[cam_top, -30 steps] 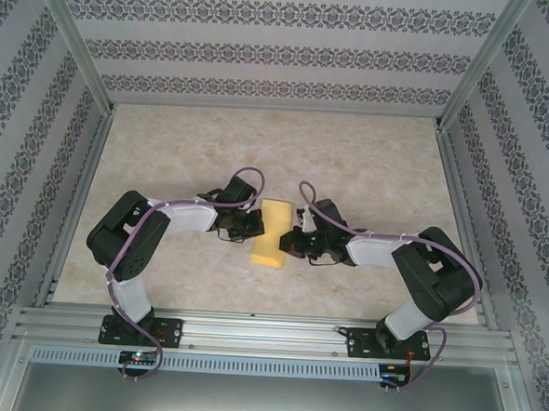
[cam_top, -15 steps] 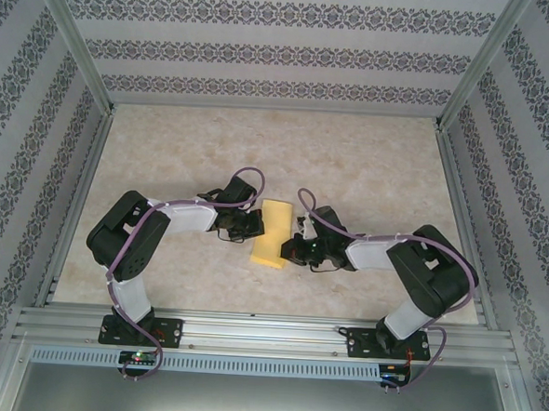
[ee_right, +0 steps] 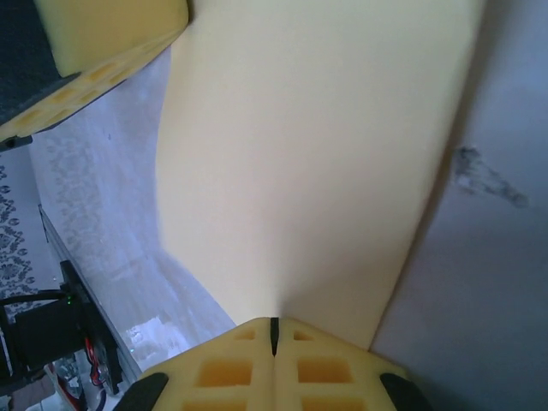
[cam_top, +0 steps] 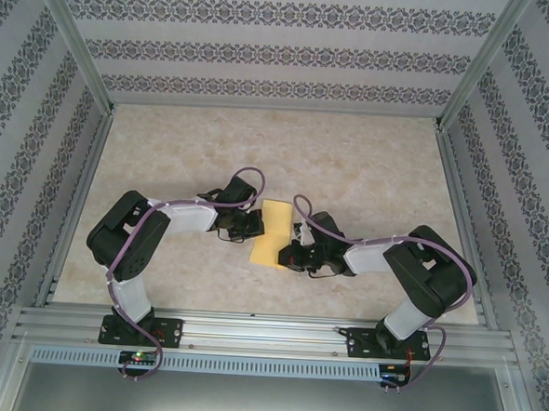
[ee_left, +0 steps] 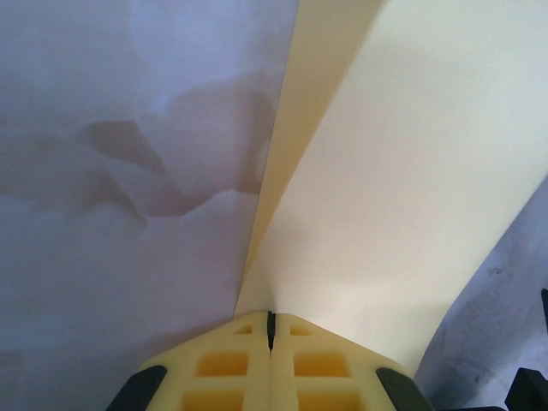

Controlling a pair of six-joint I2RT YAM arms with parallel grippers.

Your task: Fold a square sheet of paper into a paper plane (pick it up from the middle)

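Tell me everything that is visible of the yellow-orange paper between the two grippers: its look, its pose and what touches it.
The sheet of paper is thin, matte and plain yellow-orange, with no print. It is folded over: the top view shows a narrow oblong, and the left wrist view shows two layers meeting along a long straight edge. The left gripper is shut on one side of it, and the right gripper is shut on the opposite side. Whether it touches the table cannot be told.

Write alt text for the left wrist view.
The left claw, shut, pinches the near edge of a folded yellow paper sheet that stretches up and away. Pale marbled table lies to its left.
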